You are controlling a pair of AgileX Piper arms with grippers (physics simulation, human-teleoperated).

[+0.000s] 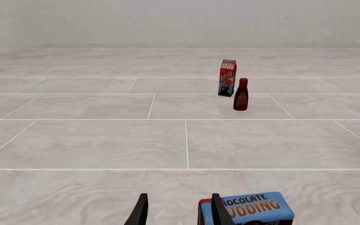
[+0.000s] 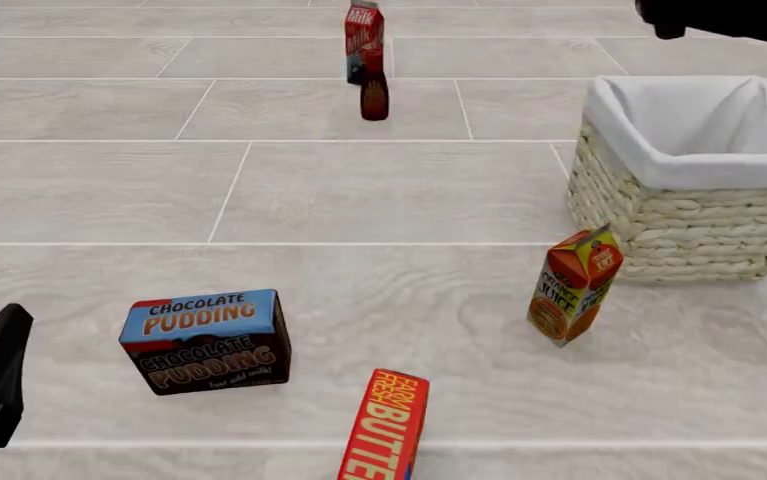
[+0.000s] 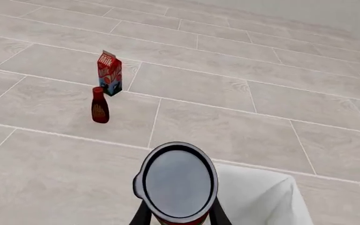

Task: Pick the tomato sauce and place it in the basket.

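Note:
In the right wrist view the tomato sauce [image 3: 178, 183] shows end-on as a pale round lid with a dark rim and a strip of red label below. My right gripper [image 3: 181, 218] is shut on it, one finger on each side. It hangs above the near part of the basket's white cloth lining [image 3: 261, 197]. In the front view the basket [image 2: 677, 220] stands at the right, and only a dark part of the right arm [image 2: 730, 20] shows above it; the can is out of that frame. My left gripper [image 1: 180, 215] is open and holds nothing, low at the front left.
A chocolate pudding box [image 2: 206, 340] lies just right of the left gripper. A butter box [image 2: 383, 425] stands at the front middle, and an orange juice carton [image 2: 574, 285] tilts beside the basket's front left corner. Far back stand a red milk carton [image 2: 363, 35] and a dark bottle [image 2: 374, 95].

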